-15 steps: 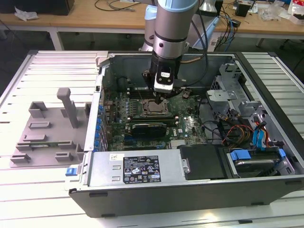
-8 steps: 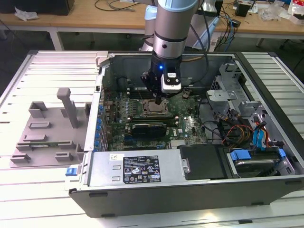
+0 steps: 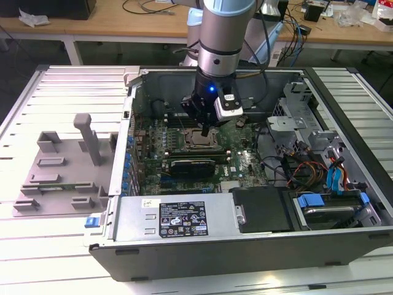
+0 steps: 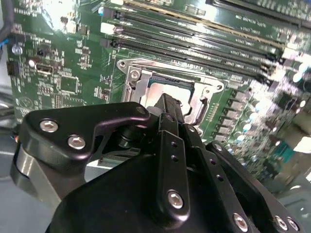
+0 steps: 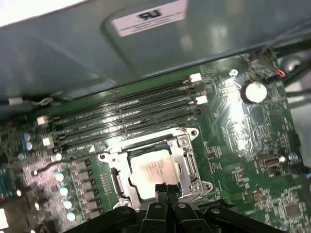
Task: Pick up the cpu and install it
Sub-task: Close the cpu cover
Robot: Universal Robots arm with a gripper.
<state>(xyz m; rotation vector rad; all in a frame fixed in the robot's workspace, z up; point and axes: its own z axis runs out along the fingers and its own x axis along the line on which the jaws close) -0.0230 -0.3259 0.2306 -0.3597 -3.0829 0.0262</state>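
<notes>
The jaws are pinched together, empty; right beneath them the cpu (image 5: 151, 169) sits in its socket (image 5: 188, 148), open computer case (image 3: 215, 259) on a slatted counter (image 3: 61, 246).

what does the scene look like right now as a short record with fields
setting: open computer case lying on its side on a slatted table
arm: reaching down into the case
cpu: pale square chip lying flat inside the socket frame
board: green motherboard, with long memory slots beside the socket frame
pincer: tips together, right at one edge of the cpu; contact cannot be told
held: nothing seen lifted
</notes>
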